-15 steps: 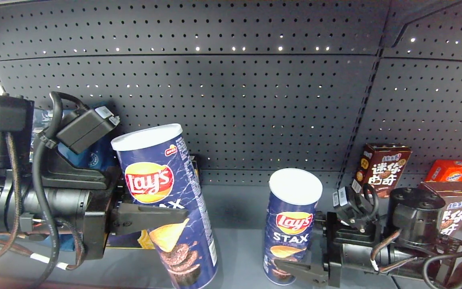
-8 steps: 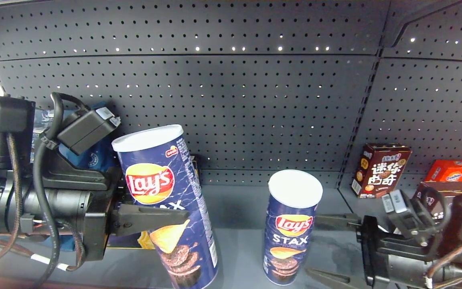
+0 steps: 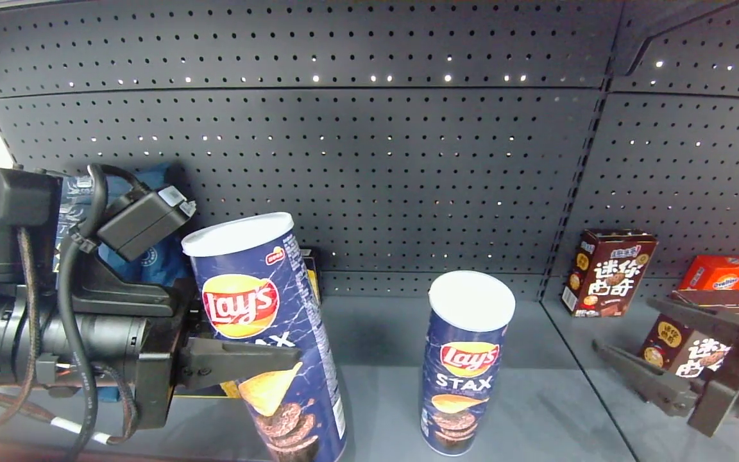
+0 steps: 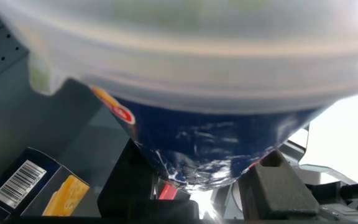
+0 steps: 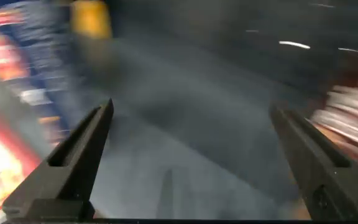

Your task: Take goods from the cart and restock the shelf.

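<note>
**Restocking, right-hand release.** The right gripper (image 3: 623,324), which had enclosed the upright blue cylindrical crisp can with a white plastic lid (image 3: 466,366) a second before, had let go and drawn back to the right. Its jaws were spread wide and empty. We judged that can restocked, as it stood free at the middle of the grey metal shelf (image 3: 382,333). A second blue can (image 3: 260,301) hung tilted at the shelf's left, clamped in the left gripper (image 3: 283,359), and had sunk slightly; we judged it not yet placed. We counted two cans, two brown cardboard cartons (image 3: 608,273), one orange carton (image 3: 729,274) and one blue bag (image 3: 151,253).
</note>
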{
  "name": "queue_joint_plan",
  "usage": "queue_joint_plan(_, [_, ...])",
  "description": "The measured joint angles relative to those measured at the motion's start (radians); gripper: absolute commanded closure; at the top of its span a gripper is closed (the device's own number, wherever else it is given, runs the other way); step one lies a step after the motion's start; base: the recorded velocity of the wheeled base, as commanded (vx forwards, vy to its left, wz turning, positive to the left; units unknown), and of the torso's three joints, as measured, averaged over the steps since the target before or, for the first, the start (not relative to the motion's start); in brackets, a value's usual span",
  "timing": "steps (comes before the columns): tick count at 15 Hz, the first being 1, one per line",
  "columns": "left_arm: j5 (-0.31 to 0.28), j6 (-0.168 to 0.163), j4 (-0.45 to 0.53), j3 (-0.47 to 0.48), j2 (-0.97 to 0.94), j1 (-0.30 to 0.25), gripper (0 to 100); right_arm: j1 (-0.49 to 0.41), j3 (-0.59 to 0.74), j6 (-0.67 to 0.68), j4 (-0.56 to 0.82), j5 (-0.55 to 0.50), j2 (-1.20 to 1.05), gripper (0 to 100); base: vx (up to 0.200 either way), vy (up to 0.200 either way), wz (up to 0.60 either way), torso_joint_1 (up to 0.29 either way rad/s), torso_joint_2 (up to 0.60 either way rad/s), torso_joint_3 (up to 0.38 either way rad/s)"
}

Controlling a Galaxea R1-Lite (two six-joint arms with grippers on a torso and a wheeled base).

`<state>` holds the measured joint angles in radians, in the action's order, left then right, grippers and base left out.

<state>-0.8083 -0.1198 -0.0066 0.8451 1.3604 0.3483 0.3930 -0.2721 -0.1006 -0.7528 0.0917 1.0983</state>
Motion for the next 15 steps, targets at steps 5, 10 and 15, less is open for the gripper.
queue_joint_plan(5, [0.001, 0.0, -0.002, 0.011, -0.001, 0.003, 100, -0.045, 0.063, -0.002, 0.243, -0.215, -0.303, 0, 0.0, 0.0, 0.0, 0.0, 0.0, 0.0])
queue_joint_plan(10, [0.001, -0.001, -0.002, 0.011, -0.003, 0.008, 100, -0.139, 0.134, -0.001, 0.555, -0.332, -0.684, 0, 0.0, 0.0, 0.0, 0.0, 0.0, 0.0])
queue_joint_plan(15, [0.003, -0.003, -0.003, 0.013, -0.003, 0.014, 100, -0.251, 0.188, 0.003, 0.762, -0.356, -0.953, 0, 0.0, 0.0, 0.0, 0.0, 0.0, 0.0])
